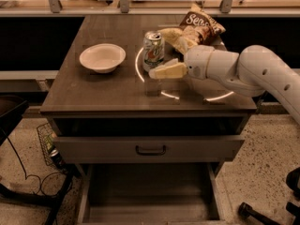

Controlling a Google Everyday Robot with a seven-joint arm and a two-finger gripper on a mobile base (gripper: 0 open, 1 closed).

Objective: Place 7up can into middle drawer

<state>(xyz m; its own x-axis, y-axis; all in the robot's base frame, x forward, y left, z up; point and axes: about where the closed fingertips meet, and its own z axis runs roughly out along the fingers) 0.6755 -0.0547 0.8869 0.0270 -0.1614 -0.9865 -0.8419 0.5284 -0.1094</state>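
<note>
The 7up can (pixel 153 49) stands upright on the brown tabletop (pixel 98 90), right of a white bowl. My gripper (pixel 158 53) reaches in from the right at can height and is open. One cream finger (pixel 168 71) lies in front of the can, the other finger (pixel 177 37) behind it by the snack bag. The can sits at the mouth of the gap, not clamped. The middle drawer (pixel 150 191) is pulled out below the table front, its bare floor showing.
A white bowl (pixel 102 57) sits on the table's left half. A brown and yellow snack bag (pixel 200 23) lies behind the gripper. A drawer with a black handle (pixel 150 149) sits just above the open drawer. A wire basket (pixel 49 146) stands on the floor at left.
</note>
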